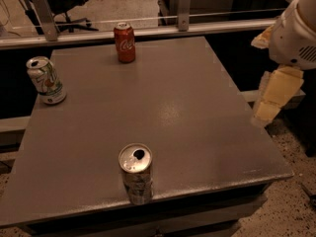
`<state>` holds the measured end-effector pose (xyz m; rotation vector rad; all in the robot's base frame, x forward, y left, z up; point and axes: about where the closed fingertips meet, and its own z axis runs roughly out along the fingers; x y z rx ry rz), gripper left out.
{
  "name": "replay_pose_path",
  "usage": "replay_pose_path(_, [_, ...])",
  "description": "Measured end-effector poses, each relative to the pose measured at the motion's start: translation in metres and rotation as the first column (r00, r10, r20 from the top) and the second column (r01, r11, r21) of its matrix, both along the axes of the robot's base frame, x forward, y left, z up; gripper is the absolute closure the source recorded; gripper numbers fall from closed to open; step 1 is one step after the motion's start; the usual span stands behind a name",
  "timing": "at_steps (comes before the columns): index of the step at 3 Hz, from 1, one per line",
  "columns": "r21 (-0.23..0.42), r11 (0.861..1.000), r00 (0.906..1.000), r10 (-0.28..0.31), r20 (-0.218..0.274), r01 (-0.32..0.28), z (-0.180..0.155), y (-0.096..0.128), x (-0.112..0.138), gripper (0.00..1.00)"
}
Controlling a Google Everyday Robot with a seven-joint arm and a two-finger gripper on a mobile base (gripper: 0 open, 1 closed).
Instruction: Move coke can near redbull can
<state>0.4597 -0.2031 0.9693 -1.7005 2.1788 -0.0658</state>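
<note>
Coke can (124, 43) stands tall at the top of the table (197, 107), up and left of the pincer (270, 102) at the right edge. The pincer is apart.

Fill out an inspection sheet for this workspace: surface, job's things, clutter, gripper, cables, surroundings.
Surface: grey table, three cans standing on it.
Job's things: coke can upright near the far edge; redbull can upright near the front edge, top opened; the two are far apart.
Clutter: white can with green and red markings, upright at the left edge.
Gripper: gripper hangs off the table's right edge, away from every can.
Cables: nothing seen.
Surroundings: metal rail behind the table, office chair, speckled floor.
</note>
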Motion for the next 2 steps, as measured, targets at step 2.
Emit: replay_pose_path(2, [0.245,0.969,0.989,0.002,0.148,-0.039,-0.029,0.052,0.126,0.0])
